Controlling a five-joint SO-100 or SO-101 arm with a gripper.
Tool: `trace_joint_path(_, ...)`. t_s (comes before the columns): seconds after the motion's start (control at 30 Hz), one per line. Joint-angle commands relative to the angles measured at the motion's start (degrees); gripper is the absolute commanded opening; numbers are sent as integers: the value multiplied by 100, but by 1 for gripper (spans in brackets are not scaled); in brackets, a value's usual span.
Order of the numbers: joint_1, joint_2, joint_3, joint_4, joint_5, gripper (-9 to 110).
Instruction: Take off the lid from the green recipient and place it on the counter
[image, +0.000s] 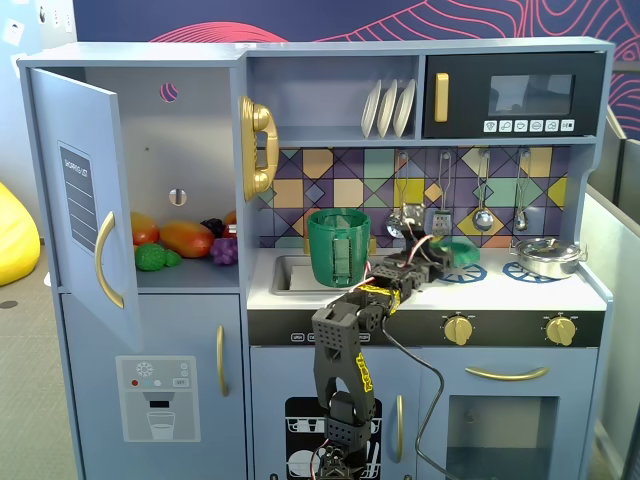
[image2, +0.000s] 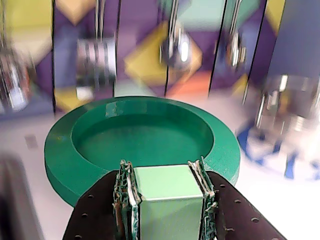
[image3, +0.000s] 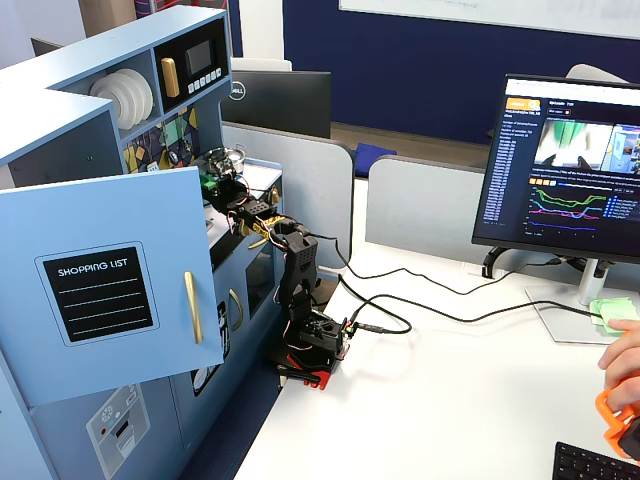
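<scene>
Gripper (image2: 165, 200) clamped on the lid's knob (image2: 165, 197), lid (image2: 100, 145) already off the green recipient (image: 338, 245) and low over the counter (image: 500, 292) to that pot's right in a fixed view; placing step, next likely lower and release.

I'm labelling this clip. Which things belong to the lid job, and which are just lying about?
Job: round dark-green plastic lid, its knob between the gripper fingers; tall green plastic pot; pale counter.

Lying about: steel pan, hanging utensils, white plates, toy fruit, gold phone.
</scene>
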Motion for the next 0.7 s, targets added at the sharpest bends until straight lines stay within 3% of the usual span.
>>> trace_joint_path(0.0, 123, -18, 35, -404, -70, 0)
trace_joint_path(0.2, 167, -35, 360, -501, -167, 0)
trace_joint_path(0.4, 202, 53, 492, -571, 193, 25)
trace_joint_path(0.53, 114, 492, 185, -633, 334, 32)
trace_joint_path(0.67, 0, 1652, -439, 738, 369, 28)
